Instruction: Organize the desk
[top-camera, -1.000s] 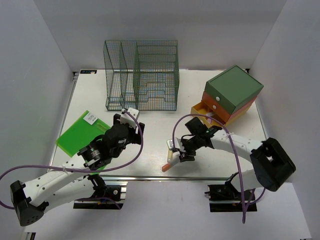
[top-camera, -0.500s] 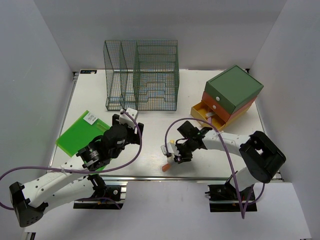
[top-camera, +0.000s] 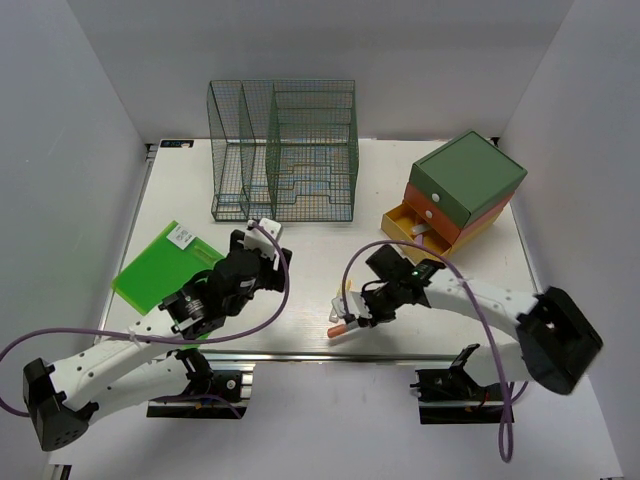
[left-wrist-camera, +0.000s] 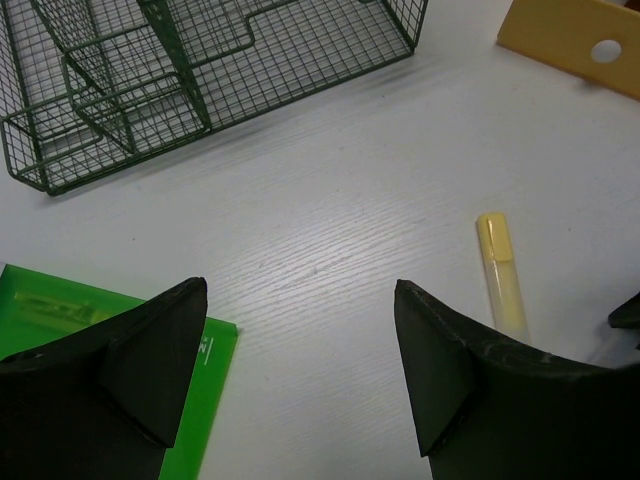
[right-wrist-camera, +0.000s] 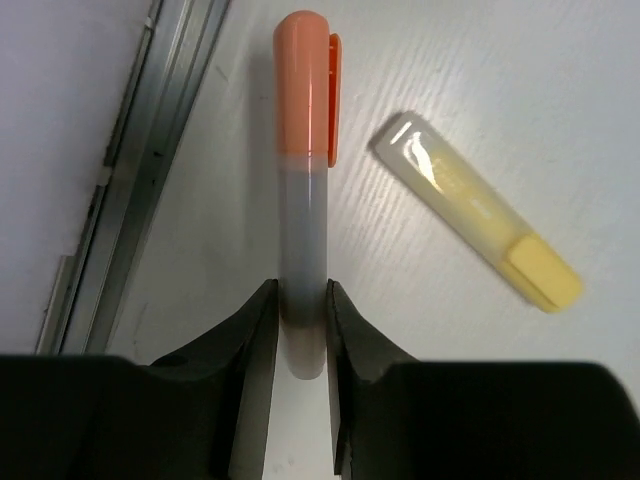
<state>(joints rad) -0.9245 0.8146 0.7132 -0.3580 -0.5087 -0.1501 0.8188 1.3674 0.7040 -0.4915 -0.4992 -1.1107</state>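
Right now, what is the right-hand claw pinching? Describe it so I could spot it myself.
Start at the near edge of the white desk. There the right gripper is shut on a marker beside a yellow highlighter. The marker has a translucent barrel and an orange cap; its neighbour has a yellow cap.

The place was a robot laboratory cell: plain white panels (top-camera: 80, 130) closed the desk (top-camera: 310, 240) on three sides, and a left arm (top-camera: 130, 355) and a right arm (top-camera: 480, 293) stood bolted at its near edge.
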